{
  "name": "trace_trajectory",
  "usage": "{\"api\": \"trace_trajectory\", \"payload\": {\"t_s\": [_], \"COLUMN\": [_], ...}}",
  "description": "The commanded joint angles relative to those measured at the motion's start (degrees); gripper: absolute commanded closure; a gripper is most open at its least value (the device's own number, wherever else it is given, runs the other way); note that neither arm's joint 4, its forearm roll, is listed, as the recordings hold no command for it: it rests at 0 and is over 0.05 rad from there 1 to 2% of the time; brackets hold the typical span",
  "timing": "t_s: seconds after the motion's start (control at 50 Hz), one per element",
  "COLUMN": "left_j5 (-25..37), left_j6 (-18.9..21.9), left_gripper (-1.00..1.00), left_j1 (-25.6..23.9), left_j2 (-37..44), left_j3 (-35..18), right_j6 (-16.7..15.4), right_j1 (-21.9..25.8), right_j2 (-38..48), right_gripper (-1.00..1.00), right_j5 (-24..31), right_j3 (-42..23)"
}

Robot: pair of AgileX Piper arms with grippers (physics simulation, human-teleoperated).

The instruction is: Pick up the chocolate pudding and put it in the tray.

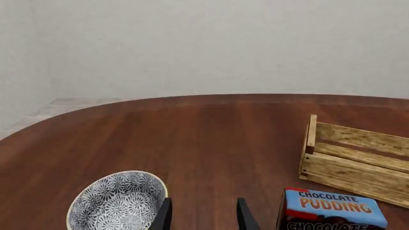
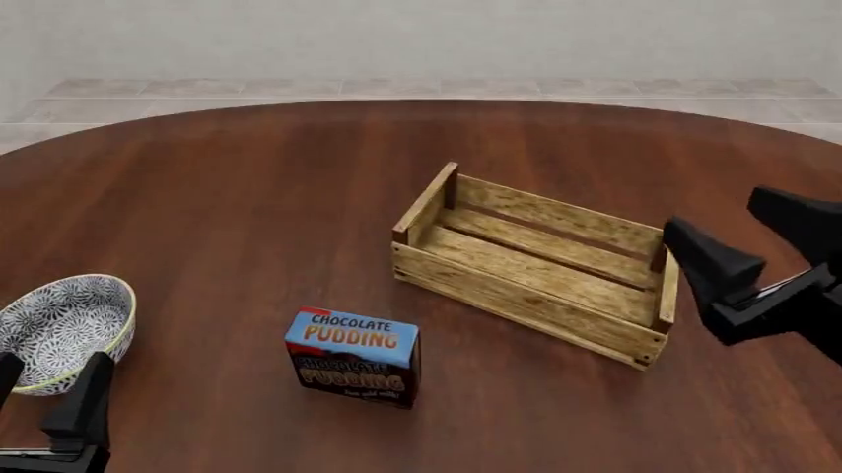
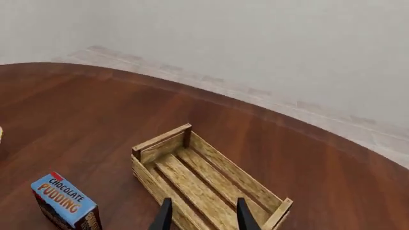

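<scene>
Cardboard, the small blue-topped, brown-fronted chocolate pudding carton (image 2: pixel 353 356) stands untouched toward the near edge of the dark wooden tabletop (image 2: pixel 263 197), beside the slatted light-wood tray (image 2: pixel 531 260), and is best approached from above by the left gripper (image 2: pixel 46 409), whose fingers are apart like the right gripper's (image 2: pixel 756 236).

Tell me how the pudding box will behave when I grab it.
The pudding box looks like a stiff carton with flat faces, so it probably grips squarely and won't roll. It stands alone on the table, so a low push likely slides it.
</scene>
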Motion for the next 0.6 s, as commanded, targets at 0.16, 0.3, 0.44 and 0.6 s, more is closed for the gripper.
{"api": "trace_trajectory", "payload": {"t_s": [0.16,0.3,0.44,0.6], "left_j5": [0.0,0.0,0.0,0.0], "left_j6": [0.0,0.0,0.0,0.0], "left_gripper": [-1.00,-1.00,-1.00,-1.00], "left_j1": [0.0,0.0,0.0,0.0], "left_j2": [0.0,0.0,0.0,0.0], "left_j3": [0.0,0.0,0.0,0.0], "right_j6": [-3.0,-4.3,-5.4,-4.9], "right_j1": [11.5,15.0,18.7,21.4], "right_j2": [17.8,22.9,28.8,35.2], "right_gripper": [-1.00,-1.00,-1.00,-1.00], "right_j5": [4.0,5.7,6.8,8.2], "right_j3": [-16.7,-22.1,-26.2,-30.6]}}
